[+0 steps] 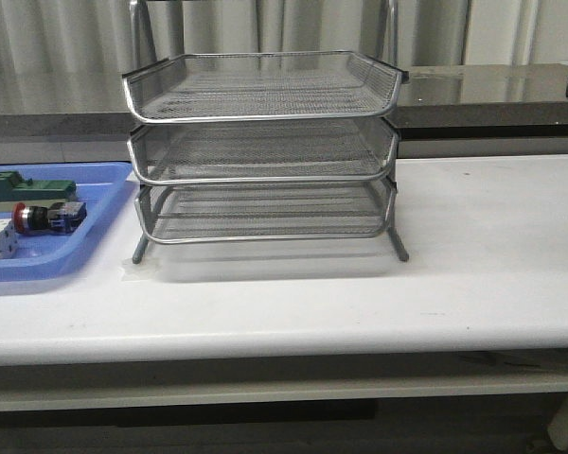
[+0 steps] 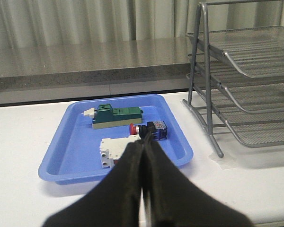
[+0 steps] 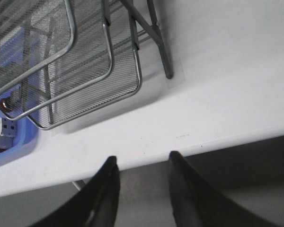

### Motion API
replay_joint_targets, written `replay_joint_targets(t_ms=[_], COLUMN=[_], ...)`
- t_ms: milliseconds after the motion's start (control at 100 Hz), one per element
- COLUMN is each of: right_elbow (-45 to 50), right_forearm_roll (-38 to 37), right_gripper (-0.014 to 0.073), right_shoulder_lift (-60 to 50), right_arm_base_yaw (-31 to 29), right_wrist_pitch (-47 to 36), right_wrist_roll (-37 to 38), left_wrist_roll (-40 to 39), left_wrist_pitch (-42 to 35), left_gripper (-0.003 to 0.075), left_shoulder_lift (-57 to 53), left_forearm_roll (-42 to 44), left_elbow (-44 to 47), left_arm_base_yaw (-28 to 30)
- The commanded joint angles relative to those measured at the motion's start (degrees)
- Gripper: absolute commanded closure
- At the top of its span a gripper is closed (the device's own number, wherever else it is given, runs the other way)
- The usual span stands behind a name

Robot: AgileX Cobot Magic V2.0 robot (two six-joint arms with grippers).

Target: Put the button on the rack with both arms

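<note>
— While lying on its side in the blue tray (image 2: 75, 156), where sits the button (image 2: 149, 131)?
— Just beyond the tips of the left gripper (image 2: 143, 142), red cap toward the white block (image 2: 112, 150), green block (image 2: 117, 116) farther off. Fingers pressed together, pinching nothing; probably lined up for a reach.
— And the right gripper (image 3: 141, 163)?
— Spread and empty, hanging off the tabletop (image 3: 217, 94) edge, the rack (image 3: 71, 75) ahead of it. Likely opening to take hold of the rack, since the tray lies well apart from it, beyond the rack.
— Rack tiers?
— Bare mesh, nothing placed yet
</note>
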Motion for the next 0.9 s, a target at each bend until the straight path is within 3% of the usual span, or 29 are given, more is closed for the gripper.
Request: replay_joint_targets(t_ms=[0, 180, 320, 530, 760, 890], right_elbow=[-2.03, -2.03, -2.08, -2.79, -4.91, -6.69], right_forearm_roll=[4.03, 10.02, 19.89, 44.09, 72.39, 72.47], right_gripper=[0.0226, 0.0226, 0.0226, 0.0226, 0.0226, 0.0226], right_shoulder_lift=[-0.40, 3.22, 8.85, 17.90, 27.52, 32.14], right_arm_base_yaw=[-0.25, -0.05, 1.34, 4.13, 4.52, 4.52], right_wrist_pitch=[-3.87, -4.09, -5.00, -6.20, 0.99, 4.06], right_wrist_roll=[-0.66, -2.15, -9.21, -28.91, -50.08, -50.92], left_wrist_roll=[-0.35, -0.35, -0.35, -0.35, -0.35, -0.35], left_wrist_pitch=[-4.37, -4.37, -4.37, -4.37, -4.37, -4.37], left_gripper=[0.0741, 0.0741, 0.0741, 0.0741, 0.0741, 0.0741], left_shoulder_lift=[-1.84, -1.84, -1.84, -1.84, -1.84, -1.84], left_forearm_roll=[-0.16, -0.16, -0.16, -0.16, -0.16, -0.16], left_elbow=[3.19, 3.19, 3.19, 3.19, 3.19, 3.19], left_arm_base_yaw=[-0.02, -0.02, -0.02, -0.02, -0.02, -0.02])
